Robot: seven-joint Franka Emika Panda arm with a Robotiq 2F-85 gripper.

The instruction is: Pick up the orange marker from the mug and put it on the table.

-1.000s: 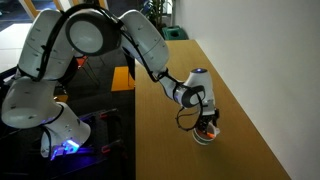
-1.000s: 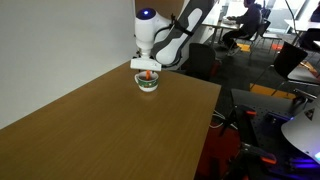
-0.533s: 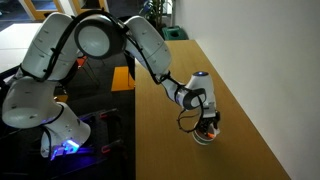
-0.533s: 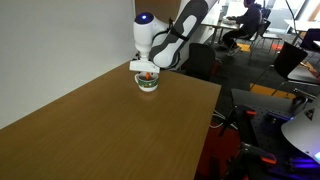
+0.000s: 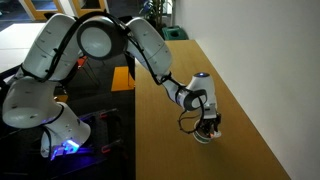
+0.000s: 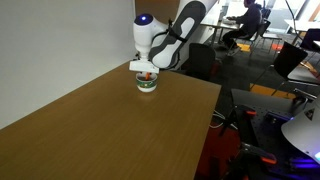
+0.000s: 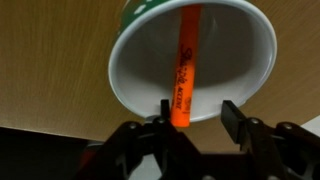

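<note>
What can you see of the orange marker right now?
The orange marker is a slim, bright orange stick, plastic-looking, with dark print along its barrel. It rests slanted inside the white mug, reaching toward the far rim. Its near end points at the end effector, whose open jaws straddle that end. I cannot tell whether a finger touches it.

The only print I can find is a line of dark lettering running lengthwise down the barrel of the orange marker (image 7: 184, 60) in my wrist view, and it is too blurred for me to read. In both exterior views I see no lettering I can make out.
</note>
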